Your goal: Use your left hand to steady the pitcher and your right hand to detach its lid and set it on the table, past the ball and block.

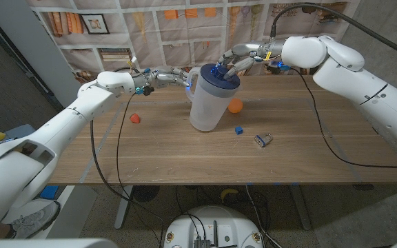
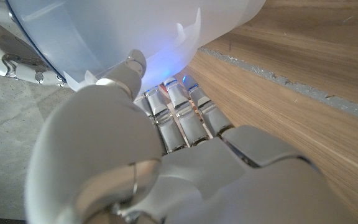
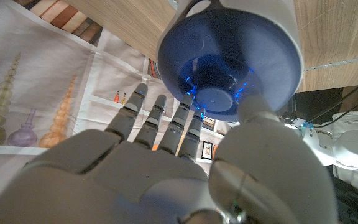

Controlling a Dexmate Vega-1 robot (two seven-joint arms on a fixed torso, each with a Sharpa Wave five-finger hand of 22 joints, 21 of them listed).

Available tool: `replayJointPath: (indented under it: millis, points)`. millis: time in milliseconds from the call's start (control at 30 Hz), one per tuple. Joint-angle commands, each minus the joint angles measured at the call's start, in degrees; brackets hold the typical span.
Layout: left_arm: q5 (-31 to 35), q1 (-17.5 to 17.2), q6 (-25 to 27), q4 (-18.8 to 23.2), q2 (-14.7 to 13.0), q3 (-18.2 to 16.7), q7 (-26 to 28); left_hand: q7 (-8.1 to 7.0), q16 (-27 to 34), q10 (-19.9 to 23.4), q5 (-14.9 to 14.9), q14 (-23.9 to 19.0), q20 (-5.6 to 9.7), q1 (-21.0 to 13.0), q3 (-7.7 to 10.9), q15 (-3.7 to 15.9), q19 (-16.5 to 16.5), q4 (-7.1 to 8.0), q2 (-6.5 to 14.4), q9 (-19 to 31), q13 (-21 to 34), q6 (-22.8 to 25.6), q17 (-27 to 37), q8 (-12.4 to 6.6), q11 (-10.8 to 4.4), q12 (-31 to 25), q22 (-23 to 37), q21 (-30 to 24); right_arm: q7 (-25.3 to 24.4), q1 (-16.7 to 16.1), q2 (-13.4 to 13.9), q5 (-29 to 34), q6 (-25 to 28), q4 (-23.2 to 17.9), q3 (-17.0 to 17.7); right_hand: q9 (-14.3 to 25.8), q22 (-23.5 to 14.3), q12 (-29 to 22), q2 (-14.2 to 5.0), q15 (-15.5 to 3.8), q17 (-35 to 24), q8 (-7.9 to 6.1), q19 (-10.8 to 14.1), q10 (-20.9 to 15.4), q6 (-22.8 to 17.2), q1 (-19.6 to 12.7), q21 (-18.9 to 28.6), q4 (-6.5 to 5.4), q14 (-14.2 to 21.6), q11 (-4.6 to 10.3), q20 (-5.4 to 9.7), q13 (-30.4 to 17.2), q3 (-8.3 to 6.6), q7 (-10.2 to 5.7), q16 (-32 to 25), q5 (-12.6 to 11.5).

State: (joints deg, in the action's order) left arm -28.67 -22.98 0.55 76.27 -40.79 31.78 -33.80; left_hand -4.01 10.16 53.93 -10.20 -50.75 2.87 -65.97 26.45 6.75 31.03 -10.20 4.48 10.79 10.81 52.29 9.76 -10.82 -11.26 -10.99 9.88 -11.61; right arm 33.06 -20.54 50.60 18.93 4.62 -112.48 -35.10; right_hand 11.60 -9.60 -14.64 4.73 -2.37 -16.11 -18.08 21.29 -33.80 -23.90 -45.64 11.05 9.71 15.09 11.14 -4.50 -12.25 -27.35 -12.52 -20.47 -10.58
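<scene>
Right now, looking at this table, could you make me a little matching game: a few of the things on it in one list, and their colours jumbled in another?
Things:
1. lid on the pitcher
2. ball
3. block
4. small piece near the left arm

Colours:
a. orange
b. red
c. dark blue
d. bright blue

Pairs: 1-c, 2-a, 3-d, 4-b

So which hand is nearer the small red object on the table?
Left. The left hand is at the pitcher's handle, just above-right of the red object; the right hand reaches the blue lid, farther off.
</scene>
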Motion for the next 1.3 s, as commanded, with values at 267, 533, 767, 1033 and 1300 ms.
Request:
replayJointPath:
  millis: [267,533,767,1033,1300]
  points:
    - [0.02,0.23,-0.1,-0.66,0.39,0.29,-0.65,0.18,0.21,1.53,-0.45,-0.81,6.92,-0.6,0.45,6.83,0.11,0.33,1.39,0.15,0.14,0.67,0.11,-0.44,-0.72,-0.47,0.15,-0.06,-1.97,-0.64,-0.71,3.82,-0.41,-0.33,-0.74,0.25,-0.19,-0.39,-0.02,-4.63,-0.27,-0.5,1.65,-2.91,-0.91,-2.14,0.5,0.32,2.21,1.1,0.74,-0.15,0.72,-0.06,-1.24,-0.54]
    - [-0.09,0.17,0.05,-0.72,0.5,0.24,-0.45,0.25,0.28,1.65,-0.45,-1.0,6.92,-0.53,0.48,6.82,0.13,0.37,1.52,0.16,0.15,0.83,0.14,-0.5,-0.74,-0.5,0.15,-0.06,-2.91,-1.43,-0.91,4.72,-0.66,-0.46,-0.41,0.48,-0.19,-0.47,0.45,-5.29,-0.33,-1.67,2.43,-4.9,-3.2,-3.53,0.49,0.15,3.39,1.24,1.11,-0.28,1.44,0.04,-1.99,-0.87]
    - [-0.08,0.37,0.01,-1.1,0.69,0.4,-0.74,0.19,0.28,1.78,-0.44,-1.08,6.87,-0.46,0.49,6.8,0.16,0.37,1.54,0.17,0.16,0.82,0.14,-0.49,-0.75,-0.53,0.15,-0.07,-3.17,-1.51,-1.28,5.24,-1.09,-0.08,-0.44,0.79,-0.2,-0.36,0.31,-6.02,-0.47,-2.86,2.75,-6.31,-5.4,-4.37,0.39,-0.11,4.05,1.31,1.51,-0.27,1.98,-0.04,-2.56,-1.01]
    - [0.06,0.86,0.01,-1.68,1.05,0.66,-1.11,0.24,0.31,1.84,-0.45,-1.21,6.8,-0.48,0.52,6.88,0.18,0.3,1.56,0.18,0.16,0.83,0.16,-0.49,-0.75,-0.52,0.14,-0.07,-3.9,-1.58,-1.57,6.19,-1.69,0.31,-0.48,1.28,-0.22,-0.51,-0.33,-6.74,-0.84,-4.71,3.33,-9.74,-8.65,-5.26,0.29,-0.56,5.63,1.4,1.91,-0.32,3.13,-0.12,-3.82,-1.03]
    - [0.27,1.49,0.03,-2.37,1.49,0.99,-1.51,0.15,0.32,1.91,-0.45,-1.3,6.82,-0.53,0.52,6.92,0.17,0.22,1.53,0.19,0.17,0.87,0.17,-0.5,-0.75,-0.53,0.14,-0.06,-4.61,-1.84,-1.71,6.96,-2.48,0.46,-0.36,1.65,-0.21,-0.69,-1.11,-7.63,-1.34,-6.58,3.85,-12.74,-12.08,-6.34,0.23,-0.65,7.02,1.49,2.4,-0.63,4.18,-0.14,-5.04,-1.08]
